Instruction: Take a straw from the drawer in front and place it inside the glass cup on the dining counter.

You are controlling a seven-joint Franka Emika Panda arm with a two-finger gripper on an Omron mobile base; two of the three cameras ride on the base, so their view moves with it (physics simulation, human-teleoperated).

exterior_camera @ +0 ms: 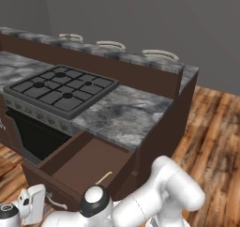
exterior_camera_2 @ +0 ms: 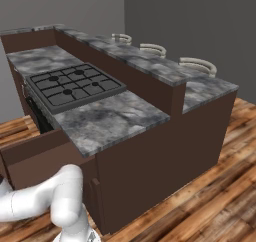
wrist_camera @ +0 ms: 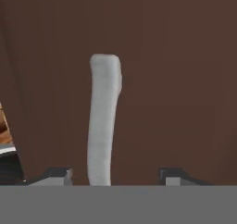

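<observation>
Straw (exterior_camera: 104,177): lies flat on the floor of the pulled-out drawer (exterior_camera: 89,160), near its front panel.
Straw (wrist_camera: 102,121): pale bar between the claw (wrist_camera: 115,174) tips, untouched.
Claw: released, tips spread.
Stove (exterior_camera: 61,87): in the counter to the left of the drawer.
Writing: none readable.

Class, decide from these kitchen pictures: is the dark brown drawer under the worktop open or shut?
Open. The drawer juts out below the worktop, its inside exposed, with the straw lying in it.

No readable text, label, brand, number or sign appears anywhere.
</observation>
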